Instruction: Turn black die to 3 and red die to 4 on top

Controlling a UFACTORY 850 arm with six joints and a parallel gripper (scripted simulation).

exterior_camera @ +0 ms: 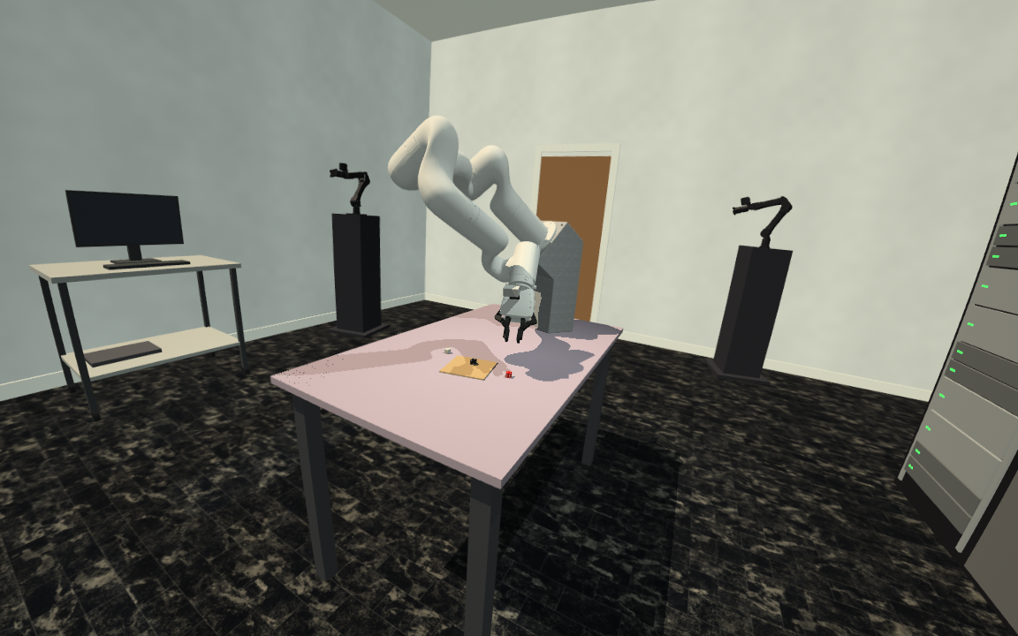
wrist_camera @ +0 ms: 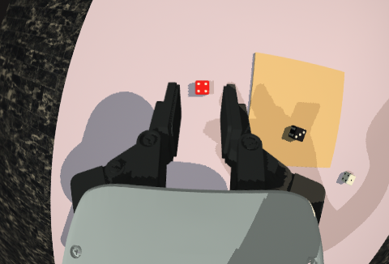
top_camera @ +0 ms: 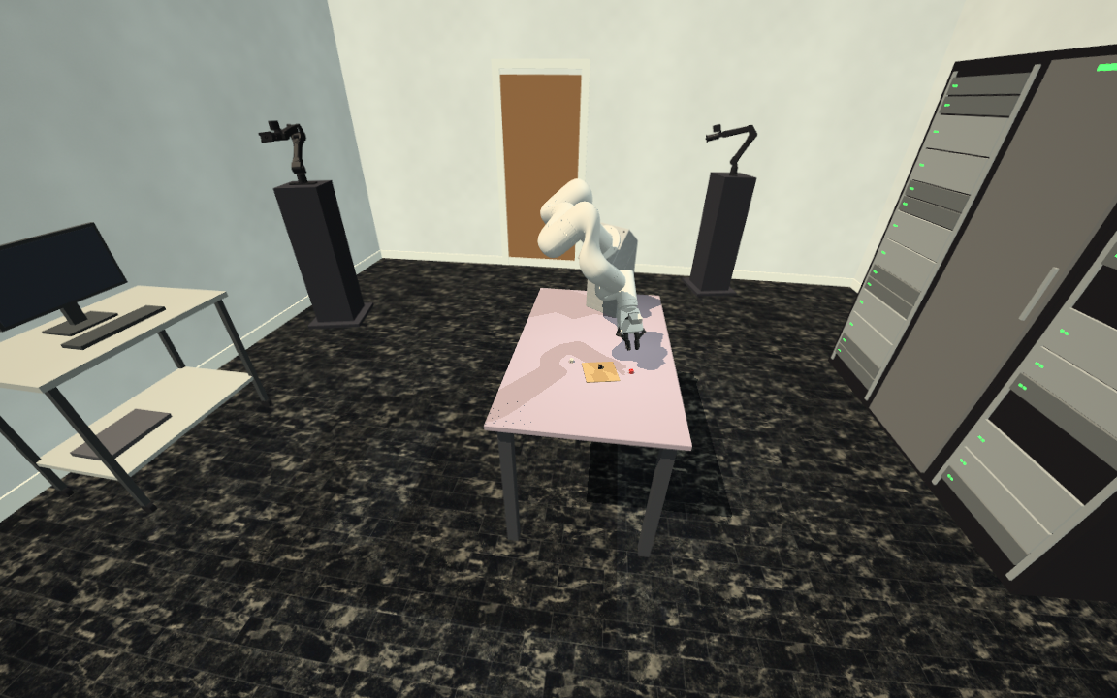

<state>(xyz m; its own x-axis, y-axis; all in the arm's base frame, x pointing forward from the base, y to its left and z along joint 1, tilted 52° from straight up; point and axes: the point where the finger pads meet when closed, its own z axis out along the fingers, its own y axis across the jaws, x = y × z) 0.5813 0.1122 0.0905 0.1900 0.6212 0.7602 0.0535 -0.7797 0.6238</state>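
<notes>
The red die (top_camera: 631, 371) (exterior_camera: 508, 374) (wrist_camera: 202, 87) lies flat on the table beside the mat, with 4 on top. The orange mat (top_camera: 590, 377) (exterior_camera: 461, 372) (wrist_camera: 292, 74) lies flat. The black die (top_camera: 600, 366) (exterior_camera: 474, 361) (wrist_camera: 297, 134) lies on it, showing 3 on top. The white die (top_camera: 571, 361) (exterior_camera: 447, 350) (wrist_camera: 350, 180) lies on the table off the mat, its top face showing one pip. My gripper (top_camera: 632, 347) (exterior_camera: 512, 340) (wrist_camera: 201, 99) is open and empty, raised above the table on the arm-base side of the red die.
The pink table (top_camera: 580, 416) (exterior_camera: 418, 411) (wrist_camera: 134, 33) carries the arm's grey base (exterior_camera: 560, 276) at its far end. Away from the table stand two dark pedestals (top_camera: 319, 251) (top_camera: 721, 234) with small black arms, a desk with a monitor (top_camera: 37, 273), and server racks.
</notes>
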